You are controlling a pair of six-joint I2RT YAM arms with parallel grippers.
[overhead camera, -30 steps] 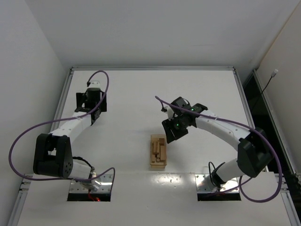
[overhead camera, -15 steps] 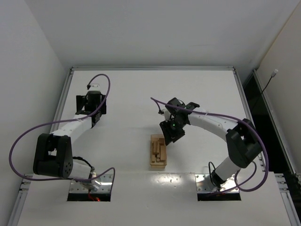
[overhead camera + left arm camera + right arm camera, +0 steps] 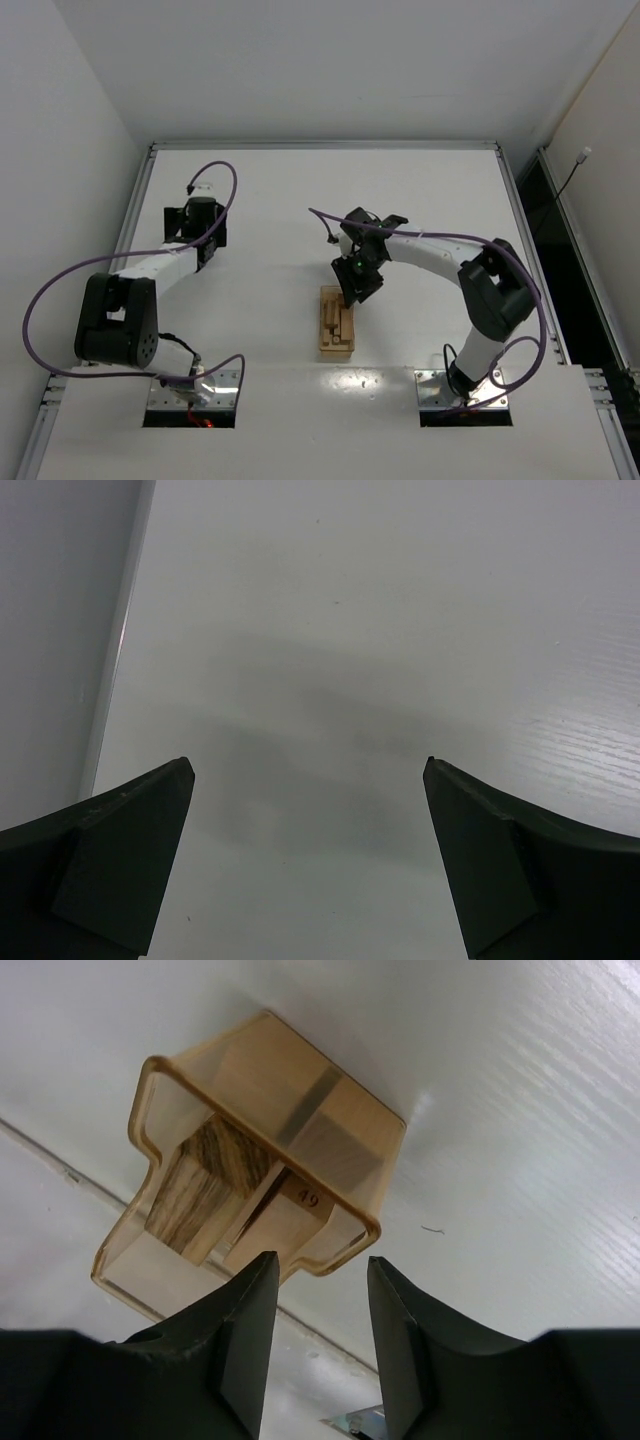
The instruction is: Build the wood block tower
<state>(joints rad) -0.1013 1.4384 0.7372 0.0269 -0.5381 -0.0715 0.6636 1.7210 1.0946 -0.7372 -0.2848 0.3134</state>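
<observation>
Several light-tan wood blocks (image 3: 338, 325) lie packed inside a translucent tan tray (image 3: 322, 340) near the table's front middle. My right gripper (image 3: 353, 289) hovers at the tray's far end, closing on the tray's rim. In the right wrist view the blocks (image 3: 290, 1225) sit just beyond my right gripper (image 3: 320, 1265); one is stamped 49, and a darker-grained block (image 3: 200, 1185) lies beside it. The tray's rim (image 3: 378, 1222) curves close to the fingertips. My left gripper (image 3: 195, 212) is far off at the left, wide open (image 3: 310, 765) over bare table. No tower shows in any view.
A raised metal rail (image 3: 140, 200) borders the table's left side, close to the left gripper, and shows as a pale strip (image 3: 115, 670) in the left wrist view. Purple cables (image 3: 60, 280) loop off both arms. A seam (image 3: 60, 1160) crosses the table under the tray.
The right arm swung left and down, bringing its gripper to the tray's far end, with its jaws narrowing. The left gripper sank slightly and stayed wide open.
</observation>
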